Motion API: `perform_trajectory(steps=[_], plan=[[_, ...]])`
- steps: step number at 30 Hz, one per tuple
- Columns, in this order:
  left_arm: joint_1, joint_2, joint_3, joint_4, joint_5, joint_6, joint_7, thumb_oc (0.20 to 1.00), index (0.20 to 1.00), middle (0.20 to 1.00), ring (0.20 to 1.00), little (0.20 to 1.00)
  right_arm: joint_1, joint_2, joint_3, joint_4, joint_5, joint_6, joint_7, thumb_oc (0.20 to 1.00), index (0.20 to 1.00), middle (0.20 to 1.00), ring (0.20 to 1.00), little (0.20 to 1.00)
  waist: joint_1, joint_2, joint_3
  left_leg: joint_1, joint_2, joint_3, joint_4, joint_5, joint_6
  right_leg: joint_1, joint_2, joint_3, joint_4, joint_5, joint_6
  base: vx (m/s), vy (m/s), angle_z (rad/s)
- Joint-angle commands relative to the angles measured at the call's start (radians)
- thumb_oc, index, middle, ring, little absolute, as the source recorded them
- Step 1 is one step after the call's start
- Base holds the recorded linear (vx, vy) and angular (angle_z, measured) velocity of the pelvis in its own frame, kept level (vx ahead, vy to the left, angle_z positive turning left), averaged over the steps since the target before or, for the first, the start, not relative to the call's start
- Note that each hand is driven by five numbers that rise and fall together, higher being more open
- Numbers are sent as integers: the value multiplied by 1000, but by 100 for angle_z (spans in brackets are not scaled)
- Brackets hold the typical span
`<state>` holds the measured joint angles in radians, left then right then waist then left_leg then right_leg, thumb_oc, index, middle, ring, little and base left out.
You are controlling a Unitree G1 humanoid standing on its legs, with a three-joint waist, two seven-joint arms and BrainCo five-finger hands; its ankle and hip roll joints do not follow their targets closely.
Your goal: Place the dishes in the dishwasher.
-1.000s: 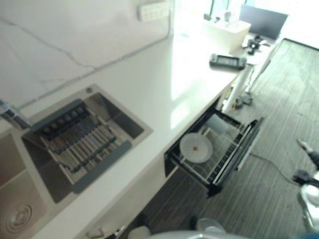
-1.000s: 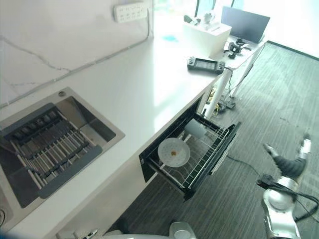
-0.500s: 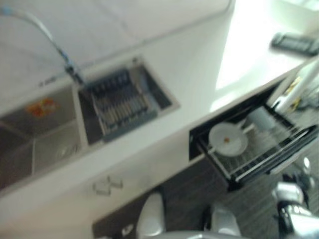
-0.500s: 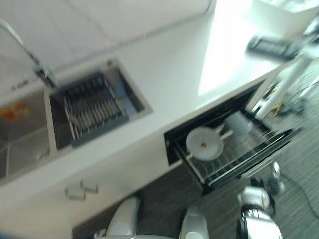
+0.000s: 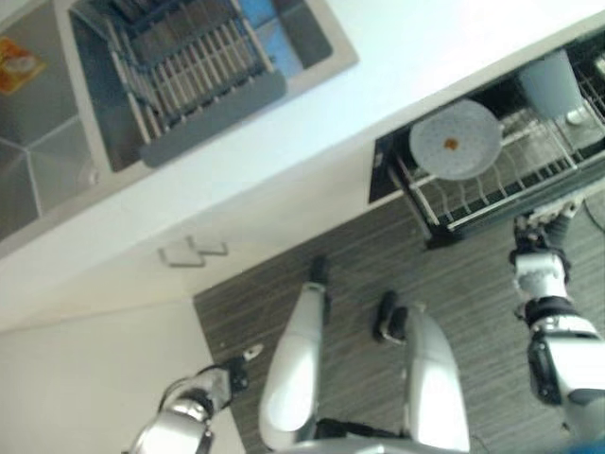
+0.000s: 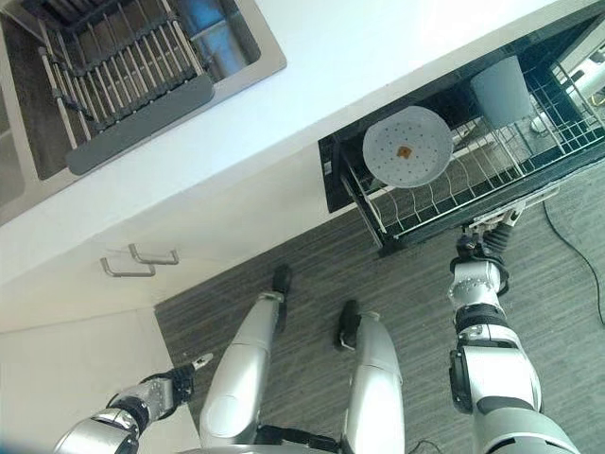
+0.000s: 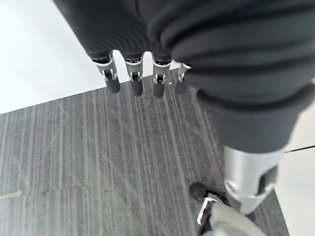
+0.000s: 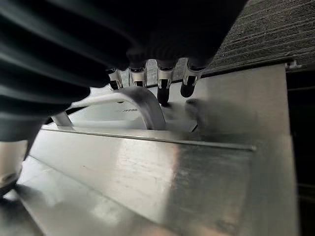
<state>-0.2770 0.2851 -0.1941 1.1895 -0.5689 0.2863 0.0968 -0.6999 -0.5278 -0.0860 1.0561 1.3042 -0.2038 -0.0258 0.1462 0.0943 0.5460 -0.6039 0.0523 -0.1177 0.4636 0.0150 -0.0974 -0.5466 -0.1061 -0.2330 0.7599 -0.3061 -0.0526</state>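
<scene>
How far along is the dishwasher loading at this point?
Done: a plate and a cup sit in the open drawer rack. In hand: the right hand, fingers straight, is at the drawer's front handle. Left: the drawer is not yet pushed shut. The left hand hangs open near the floor.

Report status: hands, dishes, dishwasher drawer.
Right hand at drawer front, fingers by its handle. Left hand open, low over floor. Plate and cup racked. Drawer open.
</scene>
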Motion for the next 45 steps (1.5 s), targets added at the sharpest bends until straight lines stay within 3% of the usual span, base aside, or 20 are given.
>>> perform_trajectory(steps=[1, 8, 14, 20, 27, 28, 31, 32, 33, 37, 40, 41, 43, 45], plan=[[76, 65, -2, 21, 21, 42, 27, 1000, 1000, 1000, 1000, 1000, -26, -30, 53, -115, -91, -2, 34, 1000, 1000, 1000, 1000, 1000, 53, -61, -93, 27, -48, 39, -75, 29, 50, 112, -10, 81, -123, 67, 64, 114, -52, 9], [88, 114, 4, -19, 31, 66, 35, 1000, 1000, 1000, 1000, 1000, -175, -130, 127, -143, -150, 20, -30, 1000, 1000, 1000, 1000, 1000, 75, -121, -75, 34, -27, 23, -140, 31, 58, 117, 5, 82, -297, 176, 98, 70, 4, 1], [87, 150, 0, -58, 15, 95, 49, 1000, 1000, 1000, 1000, 1000, -269, -196, 189, -127, -182, 70, -22, 1000, 1000, 1000, 1000, 1000, 86, -179, -72, 42, -13, 32, -189, 29, 57, 151, 5, 76, -462, 266, 138, 118, 18, -2], [99, 195, -2, -59, -39, 84, 50, 1000, 1000, 1000, 1000, 1000, -431, -259, 289, -77, -232, 92, -9, 1000, 1000, 1000, 1000, 1000, 102, -227, -69, 53, -4, 49, -212, 16, 49, 182, -12, 47, -605, 358, 171, 141, 60, -7], [124, 229, 14, -76, -94, 52, 60, 1000, 1000, 1000, 1000, 1000, -503, -274, 327, -61, -226, 106, 20, 1000, 1000, 1000, 1000, 1000, 125, -263, -73, 60, 13, 61, -214, 1, 41, 205, -18, 12, -651, 378, 175, 83, -7, -4], [127, 228, 13, -77, -97, 39, 56, 1000, 1000, 1000, 1000, 1000, -496, -270, 332, -56, -235, 115, 21, 1000, 1000, 1000, 1000, 1000, 128, -266, -79, 76, 20, 55, -218, -27, 35, 221, -12, 13, -656, 359, 181, 109, -65, 2], [122, 227, 22, -93, -141, 10, 11, 1000, 1000, 1000, 1000, 1000, -466, -250, 314, -22, -229, 111, 42, 1000, 1000, 1000, 1000, 1000, 132, -271, -72, 73, 16, 62, -221, -3, 42, 223, -19, -4, -663, 377, 175, -74, -17, 6], [117, 218, 32, -107, -149, 24, -24, 1000, 1000, 1000, 1000, 1000, -433, -223, 300, -18, -240, 92, 48, 1000, 1000, 1000, 1000, 1000, 131, -267, -71, 79, 16, 64, -223, -3, 42, 227, -19, -7, -664, 376, 174, -58, -11, 6], [107, 200, 18, -119, -187, -14, -67, 1000, 1000, 1000, 1000, 1000, -395, -193, 280, -12, -260, 86, 52, 1000, 1000, 1000, 1000, 1000, 128, -264, -73, 91, 17, 68, -233, -3, 42, 236, -18, -9, -670, 376, 174, -73, -2, 5], [90, 136, 13, -166, -266, -47, -92, 1000, 1000, 1000, 1000, 1000, -219, -67, 226, -42, -287, 41, 57, 1000, 1000, 1000, 1000, 1000, 101, -244, -81, 137, 16, 83, -268, -2, 44, 255, -13, -4, -674, 367, 169, -119, 50, -1], [74, 99, 15, -166, -302, -68, -92, 1000, 1000, 1000, 1000, 1000, -87, 10, 186, -63, -243, 14, 77, 1000, 1000, 1000, 1000, 1000, 70, -229, -92, 166, 17, 99, -291, -1, 46, 262, -10, 5, -672, 360, 166, -120, 100, -7], [72, 75, 27, -148, -313, -85, -107, 1000, 1000, 1000, 1000, 1000, 19, 60, 163, -58, -262, 13, 128, 1000, 1000, 1000, 1000, 1000, 44, -215, -103, 192, 17, 109, -303, -1, 44, 271, -9, 12, -669, 353, 162, -108, 153, -6], [65, 56, 31, -130, -319, -109, -118, 1000, 1000, 1000, 1000, 1000, 123, 90, 170, -47, -312, 32, 134, 1000, 1000, 1000, 1000, 1000, 15, -201, -119, 214, 15, 124, -311, -3, 47, 279, -14, 21, -665, 345, 159, -151, 175, -1], [66, 49, 45, -118, -320, -123, -137, 1000, 1000, 1000, 1000, 1000, 229, 108, 170, -13, -338, 10, 174, 1000, 1000, 1000, 1000, 1000, -13, -183, -134, 235, 17, 144, -318, -1, 44, 288, -18, 23, -668, 344, 154, -141, 149, -2]])
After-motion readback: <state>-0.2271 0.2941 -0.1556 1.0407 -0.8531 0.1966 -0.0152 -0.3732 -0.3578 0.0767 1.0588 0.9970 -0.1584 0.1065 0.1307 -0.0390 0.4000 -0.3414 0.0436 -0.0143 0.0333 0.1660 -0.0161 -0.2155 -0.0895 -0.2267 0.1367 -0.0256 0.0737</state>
